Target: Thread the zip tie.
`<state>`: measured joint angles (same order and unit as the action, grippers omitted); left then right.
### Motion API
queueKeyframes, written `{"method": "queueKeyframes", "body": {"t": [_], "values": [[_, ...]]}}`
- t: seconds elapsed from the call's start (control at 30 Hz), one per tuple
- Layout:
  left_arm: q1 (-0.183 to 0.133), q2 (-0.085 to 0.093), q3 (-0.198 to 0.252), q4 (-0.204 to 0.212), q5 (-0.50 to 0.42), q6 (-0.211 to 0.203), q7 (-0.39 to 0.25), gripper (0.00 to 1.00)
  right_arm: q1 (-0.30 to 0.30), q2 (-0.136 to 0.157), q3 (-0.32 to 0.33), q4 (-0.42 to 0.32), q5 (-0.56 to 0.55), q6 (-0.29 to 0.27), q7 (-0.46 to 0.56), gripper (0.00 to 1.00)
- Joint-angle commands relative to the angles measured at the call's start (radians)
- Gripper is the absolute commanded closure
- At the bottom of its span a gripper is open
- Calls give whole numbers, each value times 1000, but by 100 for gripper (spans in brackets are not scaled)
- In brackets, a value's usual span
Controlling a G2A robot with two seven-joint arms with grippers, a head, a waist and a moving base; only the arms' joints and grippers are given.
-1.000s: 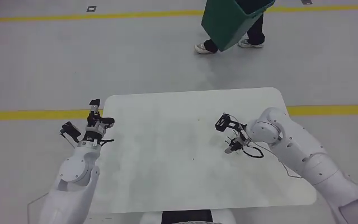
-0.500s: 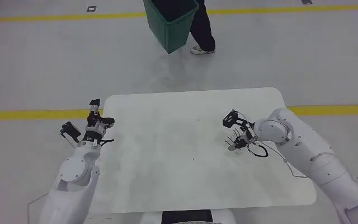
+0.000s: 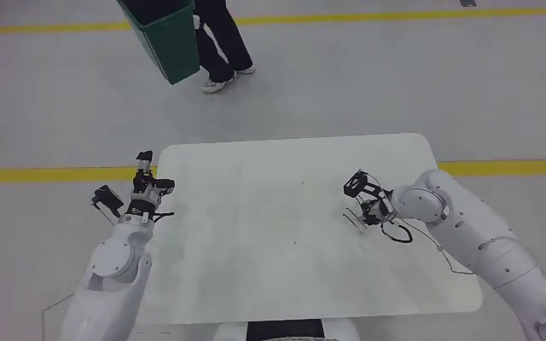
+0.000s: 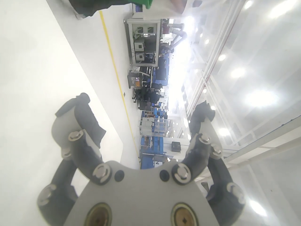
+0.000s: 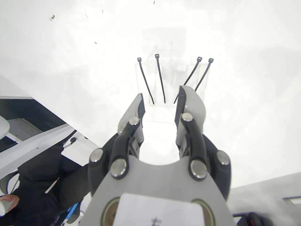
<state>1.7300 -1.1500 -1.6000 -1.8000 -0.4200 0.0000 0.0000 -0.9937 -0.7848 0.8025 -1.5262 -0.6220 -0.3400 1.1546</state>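
I have the white worktop [image 3: 256,264] spread under the right end effector [image 5: 161,92], with a clear stand [image 5: 172,71] just ahead of it. Farther ahead I pick out a small pale bit [image 5: 52,17] and dark specks [image 5: 95,42]. Well beyond the left end effector [image 3: 143,160] is a green bin [image 3: 162,38]; a yellow floor line [image 3: 68,175] passes close by that end effector.

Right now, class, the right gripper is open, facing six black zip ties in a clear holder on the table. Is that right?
No, the count is wrong. The right wrist view shows four black zip ties in the clear holder, not six. The rest stands: the right gripper is open, facing them on the table.
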Motion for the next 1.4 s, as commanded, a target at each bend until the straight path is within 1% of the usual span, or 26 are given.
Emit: {"method": "queueKeyframes", "body": {"t": [0.0, 0.1, 0.3, 0.6, 0.93, 1.17, 1.2, 1.27, 1.33, 1.37], "values": [[0, 0, 0, 0, 0, 0, 0, 0, 4, 1, -8, 3, 0, 0, -7, 81], [0, 0, 0, 0, 0, 0, 0, 0, 12, 0, -25, 14, 3, 0, -20, 84], [0, 0, 0, 0, 0, 0, 0, 0, 37, -8, -69, 45, 13, 0, -53, 85], [0, 0, 0, 0, 0, 0, 0, 0, 77, -30, -130, 109, 4, 0, -100, 87], [0, 0, 0, 0, 0, 0, 0, 0, 115, -53, -174, 159, 14, 0, -128, 87], [0, 0, 0, 0, 0, 0, 0, 0, 137, -62, -200, 176, 31, 0, -137, 87], [0, 0, 0, 0, 0, 0, 0, 0, 139, -63, -202, 177, 33, 0, -138, 88], [0, 0, 0, 0, 0, 0, 0, 0, 143, -64, -208, 179, 36, 0, -140, 93], [0, 0, 0, 0, 0, 0, 0, 0, 146, -64, -213, 180, 39, 0, -142, 100], [0, 0, 0, 0, 0, 0, 0, 0, 148, -64, -216, 181, 41, 0, -143, 100]]}}
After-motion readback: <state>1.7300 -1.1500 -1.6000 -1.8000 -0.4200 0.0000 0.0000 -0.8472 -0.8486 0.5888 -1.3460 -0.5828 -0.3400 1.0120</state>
